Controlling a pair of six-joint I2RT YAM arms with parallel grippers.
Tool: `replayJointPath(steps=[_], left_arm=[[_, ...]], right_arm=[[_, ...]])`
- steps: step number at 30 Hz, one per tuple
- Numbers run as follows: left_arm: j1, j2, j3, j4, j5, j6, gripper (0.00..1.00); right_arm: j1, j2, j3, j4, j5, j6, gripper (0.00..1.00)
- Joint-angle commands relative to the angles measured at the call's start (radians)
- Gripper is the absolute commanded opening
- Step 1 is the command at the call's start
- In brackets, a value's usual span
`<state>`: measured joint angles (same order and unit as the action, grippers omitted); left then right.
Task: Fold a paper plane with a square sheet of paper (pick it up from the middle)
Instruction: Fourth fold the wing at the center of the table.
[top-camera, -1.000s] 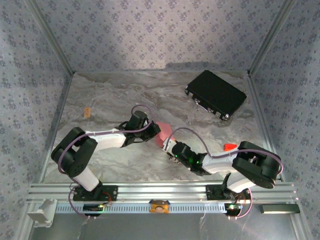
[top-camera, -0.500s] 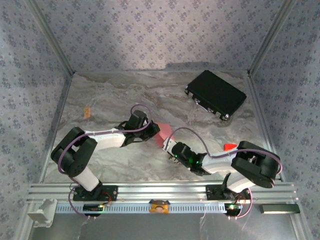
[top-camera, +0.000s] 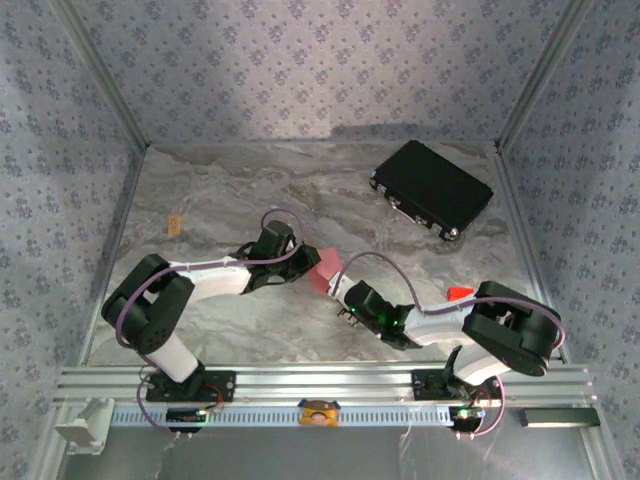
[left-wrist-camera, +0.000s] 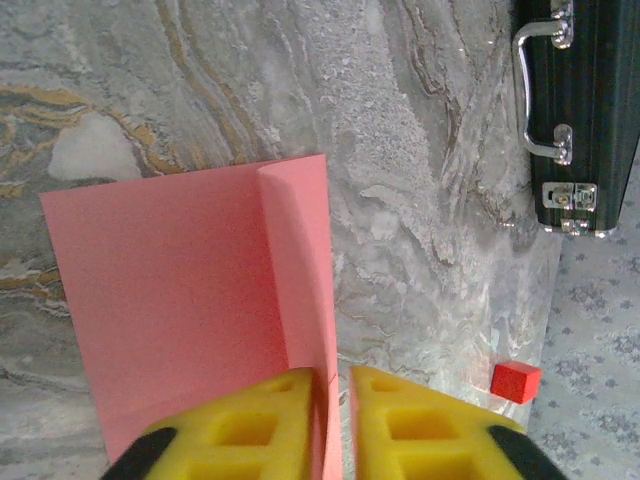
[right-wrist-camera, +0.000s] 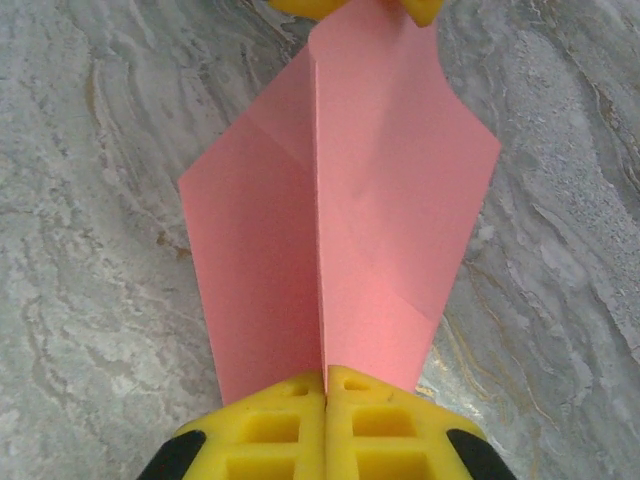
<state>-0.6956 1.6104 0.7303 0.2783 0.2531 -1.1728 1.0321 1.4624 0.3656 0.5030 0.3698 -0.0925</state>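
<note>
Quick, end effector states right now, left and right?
Left end effector: slightly open, pink paper edge in the gap.
Right end effector: closed on the pink paper.

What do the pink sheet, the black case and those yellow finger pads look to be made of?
The sheet looks like thin matte paper: it holds a sharp crease. The case seems hard plastic or leatherette, black, with a shiny metal handle. The finger pads look like matte moulded plastic or rubber, with square hollows; which, I cannot tell.
</note>
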Motion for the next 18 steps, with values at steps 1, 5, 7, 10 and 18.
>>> replayJointPath(steps=[1,5,7,10,18], left_arm=[[0.01,-0.048,-0.008,-0.032,-0.021,0.003,0.22],[0.019,-0.078,-0.01,-0.066,-0.038,0.019,0.34],[0.024,-0.099,-0.016,-0.083,-0.055,0.024,0.45],[0.025,-0.128,-0.022,-0.106,-0.081,0.03,0.53],[0.028,-0.147,-0.036,-0.119,-0.098,0.03,0.58]], right_arm=[[-0.021,-0.002,0.026,-0.015,-0.035,0.058,0.02],[-0.042,-0.002,0.032,-0.02,-0.087,0.094,0.0],[-0.062,-0.002,0.039,-0.005,-0.142,0.099,0.0],[-0.105,-0.007,0.044,-0.005,-0.238,0.163,0.0],[-0.258,-0.005,0.053,0.0,-0.525,0.35,0.0]])
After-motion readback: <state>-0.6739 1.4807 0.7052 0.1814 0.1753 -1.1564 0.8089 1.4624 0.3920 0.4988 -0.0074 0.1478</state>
